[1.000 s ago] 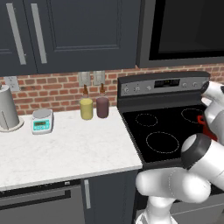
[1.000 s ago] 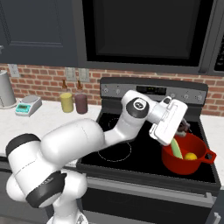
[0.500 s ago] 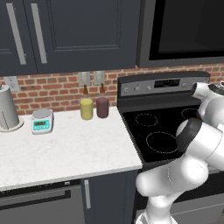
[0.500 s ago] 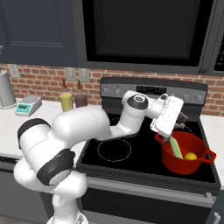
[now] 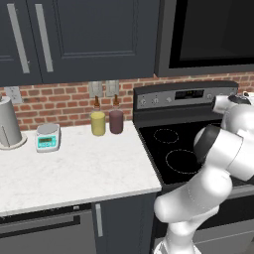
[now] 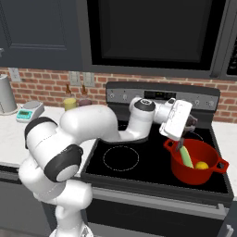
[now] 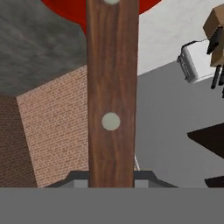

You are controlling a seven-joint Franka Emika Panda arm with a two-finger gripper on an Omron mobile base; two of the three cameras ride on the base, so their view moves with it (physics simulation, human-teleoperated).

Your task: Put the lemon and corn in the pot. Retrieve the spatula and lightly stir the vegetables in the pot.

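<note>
The red pot [image 6: 190, 174] stands on the stove's front right burner. Inside it lie the yellow lemon [image 6: 201, 165] and the green-husked corn [image 6: 186, 156], side by side. My gripper [image 6: 182, 134] hangs over the pot's left rim, shut on the spatula [image 6: 179, 144], whose dark handle runs down into the pot; its head is hidden. In the hand view the brown riveted spatula handle [image 7: 111, 109] runs up from between my gripper [image 7: 111, 178] toward the red pot [image 7: 72, 11].
The black stove top [image 6: 139, 152] lies left of the pot. On the counter stand a pale yellow jar [image 5: 97, 123], a dark jar [image 5: 116, 121], a small scale [image 5: 47, 137] and a paper towel roll on a stand. A toaster [image 7: 194, 63] stands further off.
My hand has shifted slightly up and back over the pot's left rim with the spatula still held, and the arm's elbow has swung round. Lemon and corn lie as before.
</note>
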